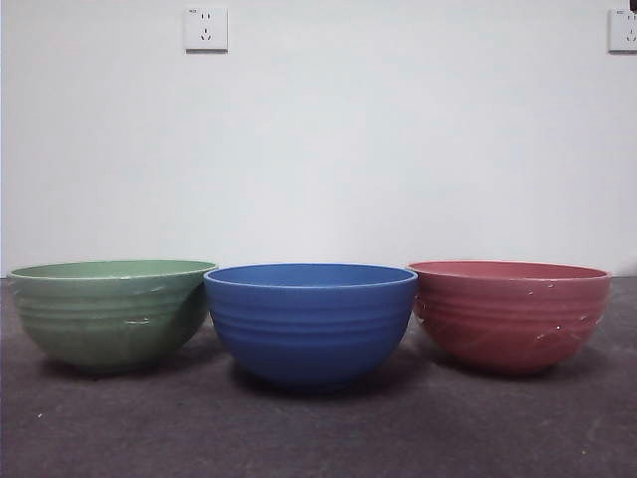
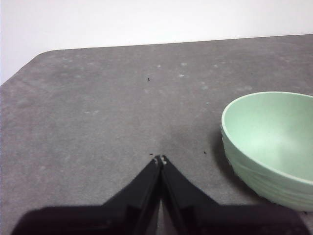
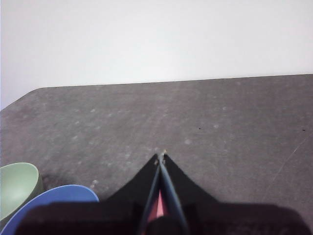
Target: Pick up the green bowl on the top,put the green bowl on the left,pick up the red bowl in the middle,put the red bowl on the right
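Left gripper (image 2: pixel 160 159): jaws pressed together at the tips, holding nothing, poised above bare grey surface (image 2: pixel 98 112), with the green bowl (image 2: pixel 274 144) just beside it and untouched. Right gripper (image 3: pixel 161 155): jaws likewise closed tip to tip, empty; a sliver of pinkish red shows low between them, most likely the red bowl beneath the wrist, though too little is visible to be sure. In that same view the blue bowl (image 3: pixel 54 205) and, beyond it, the green bowl (image 3: pixel 17 186) sit off to one side. Front view: three ribbed bowls in a row, all upright and open side up, none stacked. Green bowl (image 1: pixel 111 314) at the left of the row, its rim touching or nearly touching the blue bowl (image 1: pixel 311 324) in the middle; red bowl (image 1: pixel 510 317) at the right of the row, close against the blue one, white scuffs on its ribs. Two wall sockets (image 1: pixel 206 29) on the white wall behind. Neither arm enters the front view. Judgement: both placements appear complete, and both arms are already withdrawn and at rest. In any further move, each arm should lift straight up and clear before travelling sideways, since the rims sit close and a brushed bowl would slide readily on this surface and knock its neighbour.
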Available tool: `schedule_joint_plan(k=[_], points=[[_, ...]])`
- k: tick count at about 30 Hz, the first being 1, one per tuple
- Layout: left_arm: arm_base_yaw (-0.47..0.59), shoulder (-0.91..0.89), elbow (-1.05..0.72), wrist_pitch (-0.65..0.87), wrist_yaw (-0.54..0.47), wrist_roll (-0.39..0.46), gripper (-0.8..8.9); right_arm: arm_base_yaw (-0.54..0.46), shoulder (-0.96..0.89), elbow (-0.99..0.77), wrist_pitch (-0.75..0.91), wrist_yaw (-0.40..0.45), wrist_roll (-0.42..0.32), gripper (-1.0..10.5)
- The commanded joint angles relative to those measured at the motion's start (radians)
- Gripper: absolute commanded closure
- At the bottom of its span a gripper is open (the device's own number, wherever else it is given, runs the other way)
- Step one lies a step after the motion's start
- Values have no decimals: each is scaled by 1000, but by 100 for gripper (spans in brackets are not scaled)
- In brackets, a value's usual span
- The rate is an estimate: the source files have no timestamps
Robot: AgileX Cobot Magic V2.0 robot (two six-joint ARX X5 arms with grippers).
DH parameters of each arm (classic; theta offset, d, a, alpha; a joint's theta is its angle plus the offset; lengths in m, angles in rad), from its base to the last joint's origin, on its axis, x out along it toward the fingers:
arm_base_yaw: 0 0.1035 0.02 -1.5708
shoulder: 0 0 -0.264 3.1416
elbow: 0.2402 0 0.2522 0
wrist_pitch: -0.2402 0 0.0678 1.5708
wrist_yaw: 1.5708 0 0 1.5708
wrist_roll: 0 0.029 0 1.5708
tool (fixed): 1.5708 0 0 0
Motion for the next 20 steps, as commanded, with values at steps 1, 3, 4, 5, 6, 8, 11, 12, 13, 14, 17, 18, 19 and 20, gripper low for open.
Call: schedule_joint_plan(k=[1, 3, 4, 5, 6, 8, 11, 12, 13, 14, 17, 18, 19, 20], points=[[3, -2, -12, -7, -2, -6, 816, 2, -2, -10, 6, 3, 6, 945], [3, -2, -12, -7, -2, -6, 816, 2, -2, -10, 6, 3, 6, 945], [3, -2, -12, -7, -2, -6, 816, 2, -2, -10, 6, 3, 6, 945], [3, -2, -12, -7, -2, -6, 816, 2, -2, -10, 6, 3, 6, 945], [3, -2, -12, -7, -2, -6, 816, 2, -2, -10, 6, 3, 6, 945], [3, -2, -12, -7, -2, -6, 816, 2, -2, -10, 5, 3, 6, 945], [3, -2, -12, -7, -2, -6, 816, -2, -24, -10, 0, 13, -25, 945], [3, -2, -12, -7, -2, -6, 816, -16, -43, -10, -7, 29, -41, 945], [3, -2, -12, -7, -2, -6, 816, -43, -69, -13, -26, 27, -51, 945], [3, -2, -12, -7, -2, -6, 816, -71, -89, -18, -41, 11, -57, 945], [3, -2, -12, -7, -2, -6, 816, -199, -171, -85, -49, -122, -59, 945], [3, -2, -12, -7, -2, -6, 816, -240, -199, -117, -46, -164, -58, 945], [3, -2, -12, -7, -2, -6, 816, -288, -237, -164, -40, -196, -58, 945], [3, -2, -12, -7, -2, -6, 816, -319, -266, -200, -39, -211, -58, 945]])
